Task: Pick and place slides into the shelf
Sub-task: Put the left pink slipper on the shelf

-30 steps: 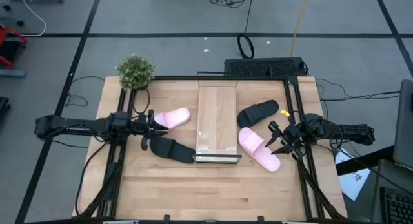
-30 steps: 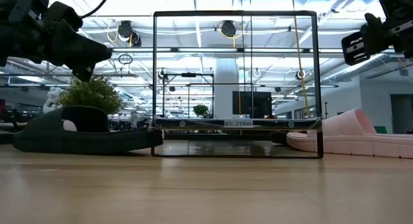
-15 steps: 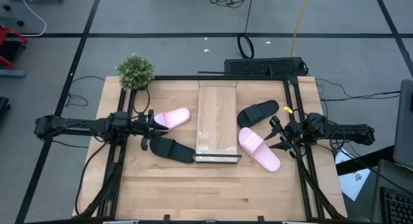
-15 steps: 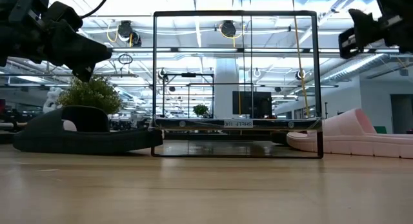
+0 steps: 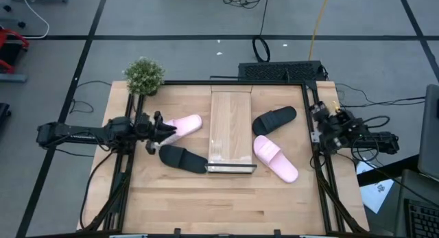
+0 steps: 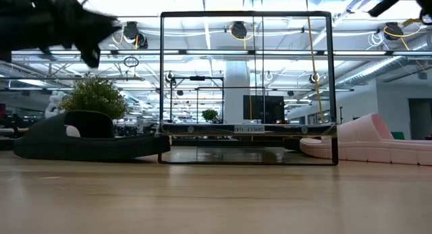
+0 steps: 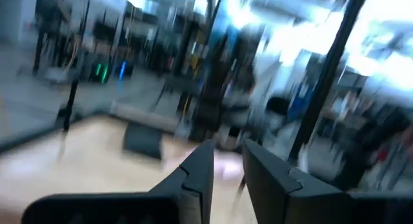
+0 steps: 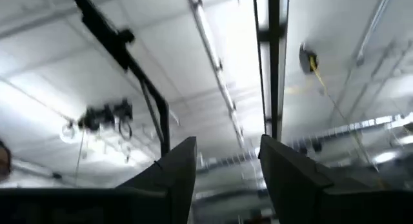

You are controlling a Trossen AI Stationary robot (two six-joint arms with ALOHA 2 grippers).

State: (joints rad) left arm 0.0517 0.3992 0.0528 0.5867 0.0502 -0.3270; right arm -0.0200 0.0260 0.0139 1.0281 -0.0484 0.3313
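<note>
Four slides lie sole-down on the table. A pink slide (image 5: 184,124) and a black slide (image 5: 183,159) lie left of the shelf (image 5: 231,130). Another black slide (image 5: 274,120) and pink slide (image 5: 276,158) lie to its right. The shelf is a pale flat board in a thin dark frame standing on the table's middle, with nothing on it. My left gripper (image 5: 162,133) hovers open beside the left pink slide, touching nothing; its wrist view shows a narrow gap (image 7: 227,161). My right gripper (image 5: 315,123) is open at the table's right edge, tipped up at the ceiling (image 8: 227,153).
A small potted plant (image 5: 144,76) stands at the table's far left corner. A dark box (image 5: 281,71) sits behind the far edge. In the low view the shelf's thin metal frame (image 6: 246,15) rises between the black slide (image 6: 81,136) and the pink slide (image 6: 378,143).
My right gripper has drawn back from the right pink slide toward the table's right edge, risen and tipped upward until it faces the ceiling. My left gripper has risen slightly. No slide has moved.
</note>
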